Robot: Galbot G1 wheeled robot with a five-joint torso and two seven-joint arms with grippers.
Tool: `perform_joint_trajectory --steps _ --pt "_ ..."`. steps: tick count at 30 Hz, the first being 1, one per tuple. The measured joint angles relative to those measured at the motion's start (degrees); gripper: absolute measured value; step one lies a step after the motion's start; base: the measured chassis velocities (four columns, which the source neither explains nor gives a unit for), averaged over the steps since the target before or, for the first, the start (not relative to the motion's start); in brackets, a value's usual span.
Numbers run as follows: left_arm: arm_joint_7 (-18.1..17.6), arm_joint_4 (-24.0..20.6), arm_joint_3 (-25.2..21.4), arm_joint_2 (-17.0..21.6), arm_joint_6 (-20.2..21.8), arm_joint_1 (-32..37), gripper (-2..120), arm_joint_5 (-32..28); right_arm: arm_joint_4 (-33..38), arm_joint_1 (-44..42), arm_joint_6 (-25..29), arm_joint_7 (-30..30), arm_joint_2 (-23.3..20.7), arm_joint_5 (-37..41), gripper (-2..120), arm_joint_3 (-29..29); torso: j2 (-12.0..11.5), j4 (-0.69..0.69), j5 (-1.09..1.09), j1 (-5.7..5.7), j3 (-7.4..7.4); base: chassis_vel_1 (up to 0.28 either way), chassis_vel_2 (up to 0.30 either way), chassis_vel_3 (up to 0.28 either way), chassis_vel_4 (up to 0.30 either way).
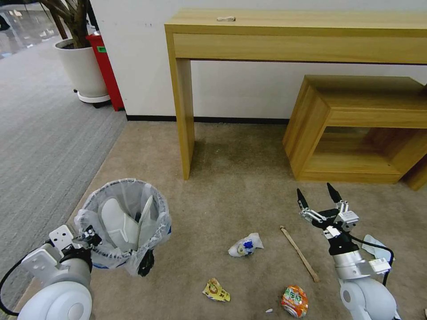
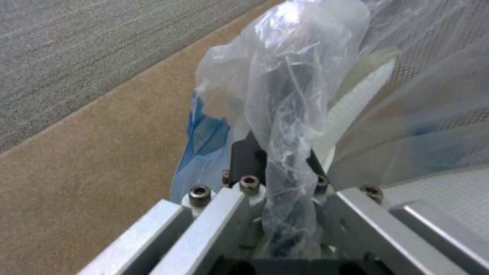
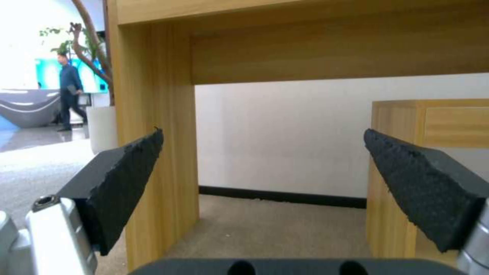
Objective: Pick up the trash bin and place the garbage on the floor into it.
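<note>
The trash bin (image 1: 126, 222), black with a translucent white liner, leans at the left over the beige floor (image 1: 249, 195), with two white slippers (image 1: 120, 222) inside. My left gripper (image 1: 91, 238) is shut on its rim and bunched liner (image 2: 285, 114). My right gripper (image 1: 318, 193) hangs open and empty above the carpet at the right, its black fingers (image 3: 127, 179) spread wide. Garbage lies between the arms: a crumpled blue-white paper cup (image 1: 245, 245), a wooden stick (image 1: 299, 253), a yellow wrapper (image 1: 216, 290), an orange-green packet (image 1: 294, 301), and a pale blue tissue (image 1: 376, 246) behind the right arm.
A tall wooden desk (image 1: 293, 40) stands against the white wall, its leg (image 1: 184, 120) just beyond the bin. A low wooden shelf unit (image 1: 360, 129) sits at the right. Grey ribbed carpet (image 1: 44, 133), a potted plant (image 1: 82, 66) and a red container (image 1: 106, 73) lie to the left.
</note>
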Motion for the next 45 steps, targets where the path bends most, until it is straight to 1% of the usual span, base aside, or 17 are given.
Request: perform_joint_trajectory --steps 8,20,30,34,36,37,39,40,41,43,44,45 --pt "0.1 0.3 -0.1 0.5 0.0 -0.1 0 0.0 0.1 0.0 0.1 -0.4 0.2 0.0 100 0.1 0.0 0.00 0.00 0.00 0.00 0.000 0.000 0.000 0.000" --pt "0.2 2.1 -0.3 1.0 0.0 -1.5 0 -0.4 -0.7 0.9 0.2 -1.0 0.1 0.3 100 -0.1 0.0 0.00 0.00 0.00 0.01 0.005 -0.004 -0.004 0.005" --pt "0.3 3.2 -0.2 0.9 0.0 -1.8 0 -0.4 -1.7 0.9 0.8 -1.2 0.3 0.1 100 -0.5 0.0 0.00 -0.01 -0.01 -0.01 0.138 -0.171 -0.143 0.129" --pt "0.4 3.2 -0.2 0.8 -0.1 -1.8 0 -0.4 -1.7 0.7 0.6 -0.2 -0.2 -0.2 100 -1.0 0.0 0.00 0.00 -0.01 -0.01 0.063 -0.057 -0.063 0.038" --pt "0.4 3.2 -0.3 0.8 -0.1 -1.8 0 -0.4 -1.3 0.2 -0.8 1.0 -1.5 -1.1 100 -1.8 0.0 0.00 0.00 0.00 0.01 0.000 0.000 0.000 0.000" --pt "0.4 3.2 -0.3 0.8 -0.1 -1.8 0 -0.4 -1.3 0.2 -0.8 1.0 -1.5 -1.1 100 -1.8 0.0 0.00 0.00 0.00 0.01 0.000 0.000 0.000 0.000" --pt "0.4 3.2 -0.3 0.8 -0.1 -1.7 0 -0.3 -1.2 -0.2 -3.0 1.8 -4.1 -3.0 100 -2.4 0.0 0.00 0.02 0.00 0.01 0.000 0.000 0.000 0.000" --pt "0.4 3.1 -0.2 0.8 -0.1 -1.7 0 -0.3 -1.1 -0.4 -5.0 1.7 -6.0 -4.1 100 -2.5 0.0 0.01 0.02 0.00 0.01 0.000 0.000 0.000 0.000" --pt "0.4 3.1 -0.2 0.8 -0.1 -1.7 0 -0.3 -1.1 -0.4 -5.0 1.7 -6.0 -4.1 100 -2.5 0.0 0.01 0.02 0.00 0.01 0.000 0.000 0.000 0.000" --pt "0.4 2.9 0.1 0.7 -0.1 -1.5 0 0.1 -0.6 -1.3 -10.1 0.7 -11.0 -4.5 100 -3.3 0.0 0.00 -0.01 0.00 0.01 0.000 0.000 0.000 0.000" --pt "0.4 2.8 0.3 0.5 -0.1 -1.5 0 0.4 -0.4 -1.7 -12.8 0.4 -13.4 -3.5 100 -4.2 0.0 0.00 -0.01 0.00 0.00 0.000 0.000 0.000 0.000" --pt "0.4 2.8 0.3 0.5 -0.1 -1.5 0 0.4 -0.4 -1.7 -12.8 0.4 -13.4 -3.5 100 -4.2 0.0 0.00 -0.01 0.00 0.00 0.000 0.000 0.000 0.000"
